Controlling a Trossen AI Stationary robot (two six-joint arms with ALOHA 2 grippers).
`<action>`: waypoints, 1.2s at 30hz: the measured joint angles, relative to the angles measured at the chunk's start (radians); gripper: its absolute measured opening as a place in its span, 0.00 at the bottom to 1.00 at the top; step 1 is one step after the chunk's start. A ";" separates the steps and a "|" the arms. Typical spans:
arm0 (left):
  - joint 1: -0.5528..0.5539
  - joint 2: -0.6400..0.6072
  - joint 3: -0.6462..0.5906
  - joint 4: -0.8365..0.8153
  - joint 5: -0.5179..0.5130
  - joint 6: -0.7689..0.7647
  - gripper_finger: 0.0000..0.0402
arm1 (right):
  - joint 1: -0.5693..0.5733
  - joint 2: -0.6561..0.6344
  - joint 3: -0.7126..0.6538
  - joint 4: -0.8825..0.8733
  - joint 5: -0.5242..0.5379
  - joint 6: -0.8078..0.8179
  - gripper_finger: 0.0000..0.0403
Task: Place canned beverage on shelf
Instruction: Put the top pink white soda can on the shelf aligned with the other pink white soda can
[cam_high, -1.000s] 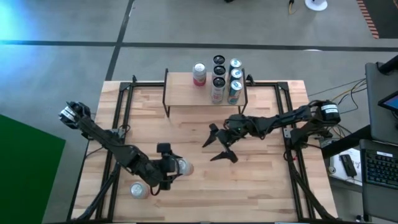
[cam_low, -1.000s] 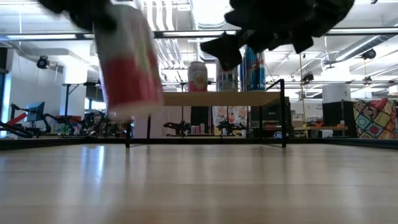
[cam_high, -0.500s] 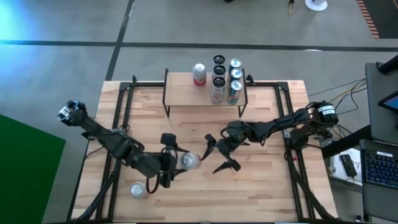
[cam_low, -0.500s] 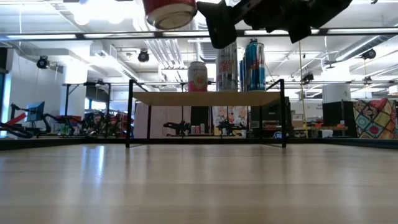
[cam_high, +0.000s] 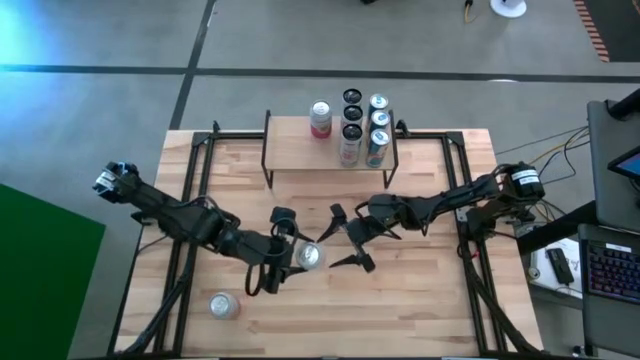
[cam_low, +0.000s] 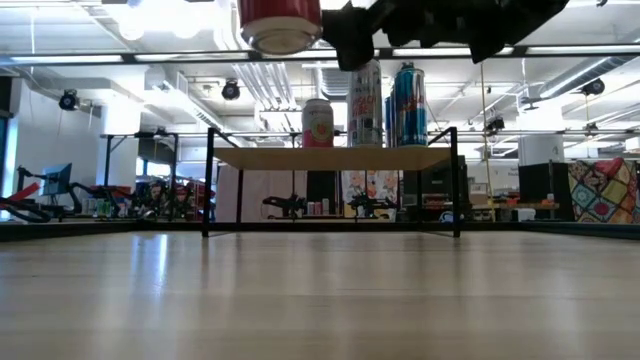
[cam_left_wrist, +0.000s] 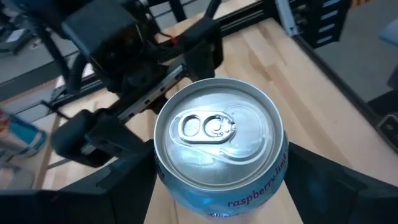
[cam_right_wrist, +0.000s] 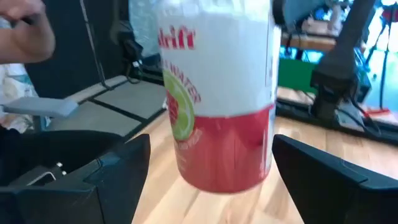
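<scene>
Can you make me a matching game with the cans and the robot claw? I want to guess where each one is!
1. raspberry can
2. lone can
3. pink can
4. right gripper

A. on the shelf
B. open, beside the raspberry can
C. on the tabletop
D. held up by the left gripper

Pairs: 1-D, 2-C, 3-A, 4-B.

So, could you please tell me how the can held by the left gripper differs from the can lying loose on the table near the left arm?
The held can is lifted off the table in the left gripper, at mid-table facing the open right gripper; the loose can rests on the table near its front left, untouched. The held can sits between fingers; the loose can has nothing around it. Both show silver tops and neither is on the shelf.
</scene>
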 joint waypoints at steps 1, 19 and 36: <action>0.008 0.000 -0.001 0.005 0.018 0.002 0.73 | 0.000 0.000 0.000 0.010 -0.009 -0.001 0.81; 0.066 0.007 -0.003 0.107 0.162 0.142 0.73 | -0.007 0.046 0.010 0.103 -0.087 0.036 0.81; 0.088 0.038 -0.006 0.172 0.285 0.180 0.73 | 0.006 0.119 0.086 0.101 -0.201 0.004 0.73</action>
